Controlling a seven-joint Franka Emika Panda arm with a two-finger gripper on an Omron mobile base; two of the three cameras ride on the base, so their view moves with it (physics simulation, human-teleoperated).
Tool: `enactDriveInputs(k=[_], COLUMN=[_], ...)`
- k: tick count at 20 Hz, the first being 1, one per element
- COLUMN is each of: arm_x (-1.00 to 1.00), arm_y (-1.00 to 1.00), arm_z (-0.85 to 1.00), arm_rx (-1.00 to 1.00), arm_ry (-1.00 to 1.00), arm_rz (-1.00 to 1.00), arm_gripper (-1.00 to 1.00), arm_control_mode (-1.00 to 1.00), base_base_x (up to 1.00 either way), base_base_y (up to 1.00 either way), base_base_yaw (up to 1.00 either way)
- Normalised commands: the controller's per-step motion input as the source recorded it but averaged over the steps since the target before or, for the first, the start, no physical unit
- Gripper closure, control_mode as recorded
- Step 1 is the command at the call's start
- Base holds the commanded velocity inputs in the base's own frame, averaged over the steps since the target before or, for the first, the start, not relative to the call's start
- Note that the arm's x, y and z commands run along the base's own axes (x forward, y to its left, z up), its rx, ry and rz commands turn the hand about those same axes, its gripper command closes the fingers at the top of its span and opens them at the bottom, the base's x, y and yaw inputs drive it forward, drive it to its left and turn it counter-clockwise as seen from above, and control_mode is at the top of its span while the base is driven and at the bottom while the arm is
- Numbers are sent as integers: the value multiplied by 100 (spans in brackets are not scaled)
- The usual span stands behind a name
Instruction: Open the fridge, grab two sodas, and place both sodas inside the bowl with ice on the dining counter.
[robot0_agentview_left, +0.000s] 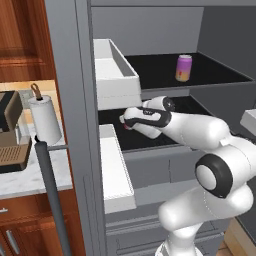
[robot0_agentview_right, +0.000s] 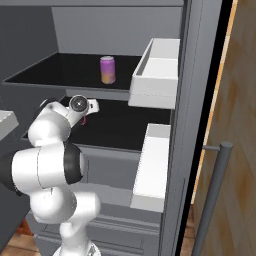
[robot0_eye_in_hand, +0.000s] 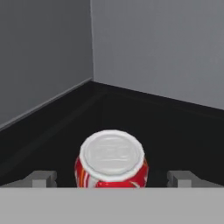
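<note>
Your gripper (robot0_eye_in_hand: 112, 178) stood spread wide, fingertips (robot0_eye_in_hand: 41, 178) either side of the red-and-white soda can (robot0_eye_in_hand: 111, 164), not clamping it. That can stood upright on the fridge's (robot0_agentview_left: 75, 125) lower black shelf (robot0_agentview_right: 120, 127), near the left wall. Above, the pink-purple can (robot0_agentview_left: 183, 68) waited on the upper shelf (robot0_agentview_left: 210, 70). Boxy white door bins (robot0_agentview_left: 112, 70) flanked you; a paper-towel roll (robot0_agentview_left: 45, 120) stood far left.

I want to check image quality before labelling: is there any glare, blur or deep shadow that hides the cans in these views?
Left base view: even flat light, no glare; the pink-purple can is sharp on the upper black shelf. Right base view: equally even and sharp. Hand view: the red and white can is clear between the open gripper, its lower part cut off at the bottom of the view.
</note>
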Motion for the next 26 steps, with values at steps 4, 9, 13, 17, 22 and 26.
enactDriveInputs(k=[4, 9, 13, 17, 22, 26], arm_x=[13, 9, 12, 6, 0, 0], arm_y=[12, 15, 12, 2, 0, 0], arm_z=[-12, -19, -20, -13, -4, -2], arm_rx=[0, 0, 0, -2, 0, 0], arm_ry=[5, 5, 7, 3, 0, 0], arm_rz=[0, 0, 0, 0, 0, 0], arm_gripper=[-100, 100, 100, 100, 100, 100], arm_control_mode=[-100, -100, -100, -100, -100, -100], base_base_x=[0, 0, 0, 0, 0, 0], base_base_y=[0, 0, 0, 0, 0, 0], base_base_yaw=[0, 0, 0, 0, 0, 0])
